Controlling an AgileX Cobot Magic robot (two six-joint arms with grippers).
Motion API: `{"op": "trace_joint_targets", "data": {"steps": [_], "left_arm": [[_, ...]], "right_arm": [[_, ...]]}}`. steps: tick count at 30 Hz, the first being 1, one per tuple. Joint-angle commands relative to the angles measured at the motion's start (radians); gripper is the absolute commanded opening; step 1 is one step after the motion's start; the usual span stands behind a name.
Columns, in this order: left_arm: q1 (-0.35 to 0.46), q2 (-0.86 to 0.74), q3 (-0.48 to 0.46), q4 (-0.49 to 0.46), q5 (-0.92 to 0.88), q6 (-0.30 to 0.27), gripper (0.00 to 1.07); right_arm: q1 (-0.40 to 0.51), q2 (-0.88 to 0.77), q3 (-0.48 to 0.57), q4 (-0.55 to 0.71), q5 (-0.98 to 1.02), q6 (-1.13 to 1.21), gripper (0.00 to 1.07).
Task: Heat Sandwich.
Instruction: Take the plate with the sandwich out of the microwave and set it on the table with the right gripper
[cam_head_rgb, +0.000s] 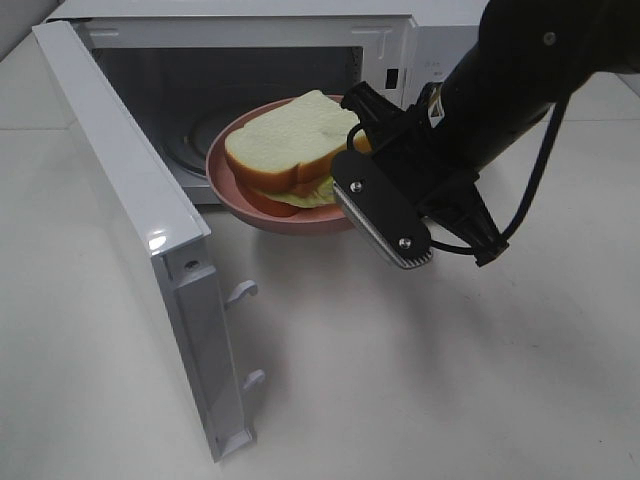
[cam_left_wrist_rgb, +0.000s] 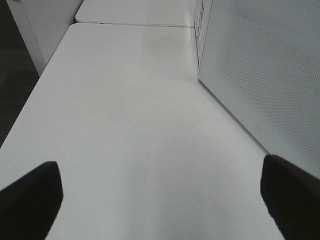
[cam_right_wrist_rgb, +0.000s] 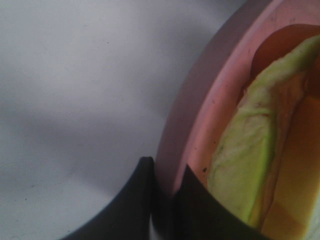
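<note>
Right gripper clamped narrow on the rim of the pink plate, one finger outside the rim and the other inside, seen close in the right wrist view. Plate held level in the air, in front of the mouth of the microwave, not yet inside, near edge out over the table.

Sandwich lying flat on the plate, white bread on top, tan crust and yellowish filling along the near side, a pale green leaf showing at the edge next to the gripped rim. Sandwich just beyond the right fingers, toward the microwave from them; long side roughly across the opening, so the push inward goes along its short way.

Microwave door swung wide open on the left side, standing between the plate and the left arm's ground.

Left gripper spread wide, holding nothing, low over bare table beside the outer face of the door, out of the high view. Right arm plainly nearer, already carrying the load.

Judged: insertion under way, plate not yet set down inside. Coming move likely a straight carry into the cavity, then lowering and letting go; door left for the free left gripper, probably.
</note>
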Motion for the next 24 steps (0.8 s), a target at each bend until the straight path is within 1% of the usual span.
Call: {"op": "trace_joint_targets", "data": {"steps": [1, 10, 17, 24], "left_arm": [[0.003, -0.028, 0.003, -0.005, -0.008, 0.000, 1.01], [0.003, -0.028, 0.003, -0.005, -0.008, 0.000, 1.01], [0.003, -0.028, 0.003, -0.005, -0.008, 0.000, 1.01], [0.003, -0.028, 0.003, -0.005, -0.008, 0.000, 1.01]], "right_arm": [[-0.008, -0.049, 0.026, 0.002, -0.035, 0.022, 0.00], [-0.008, -0.136, 0.101, 0.001, -0.034, 0.068, 0.00], [-0.008, -0.220, 0.191, -0.007, -0.036, 0.091, 0.00], [-0.008, -0.277, 0.240, -0.007, -0.034, 0.107, 0.00]]}}
